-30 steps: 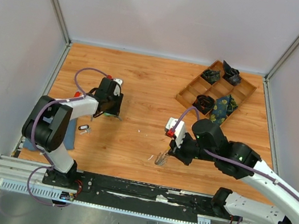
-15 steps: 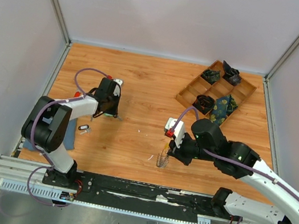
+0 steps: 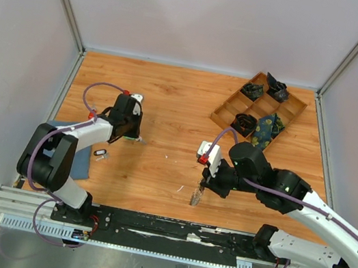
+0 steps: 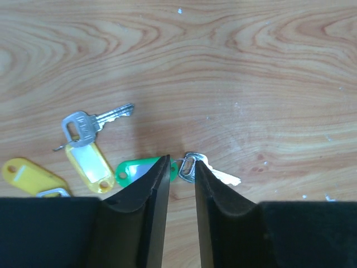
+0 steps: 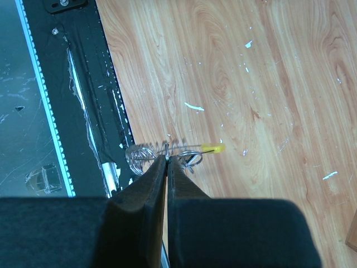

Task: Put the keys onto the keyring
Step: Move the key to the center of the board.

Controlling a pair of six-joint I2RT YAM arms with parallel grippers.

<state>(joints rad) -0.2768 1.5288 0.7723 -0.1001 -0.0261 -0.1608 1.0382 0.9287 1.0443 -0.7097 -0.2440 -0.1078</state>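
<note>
Meanwhile, right fingers [image 5: 149, 187] tight on the keyring [image 5: 189, 151], left fingers [image 4: 152, 190] narrowly apart at a key [image 4: 220, 176].

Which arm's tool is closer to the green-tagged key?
Left. The left tool sits right at the green-tagged key; the right tool is far across the table, pinching the keyring.
</note>
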